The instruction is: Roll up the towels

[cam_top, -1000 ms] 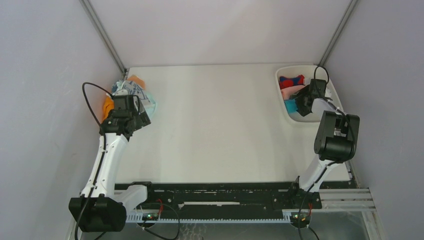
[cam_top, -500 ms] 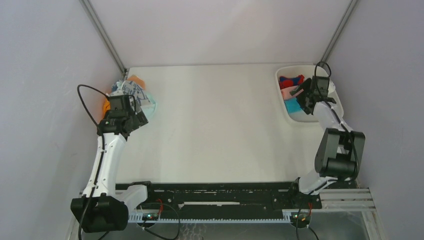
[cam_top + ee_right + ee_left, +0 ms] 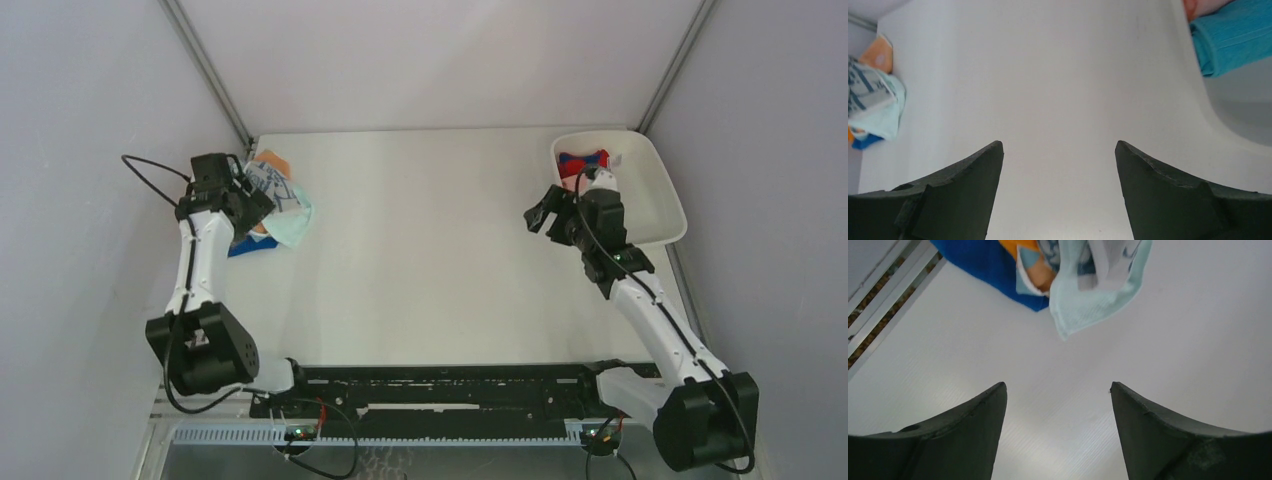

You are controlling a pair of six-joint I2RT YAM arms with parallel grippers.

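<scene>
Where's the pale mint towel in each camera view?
Top external: pale mint towel on the left side, upper half.
Left wrist: pale mint towel at top centre.
Right wrist: pale mint towel at the left edge, mid-height.
Shared landmark: bright blue towel right beside it.

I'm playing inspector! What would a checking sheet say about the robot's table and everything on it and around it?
Surface: white table, smooth and flat.
Job's things: loose towel pile at the far left, with mint, printed, orange and blue cloth; more towels in the tray, one red-and-blue towel and one teal towel.
Clutter: nothing seen apart from the white tray at the far right.
Grippers: left end effector open, holding nothing, facing the pile; right end effector open, holding nothing, just left of the tray.
Cables: black cable loops off the left arm.
Surroundings: grey walls, metal corner posts.
</scene>
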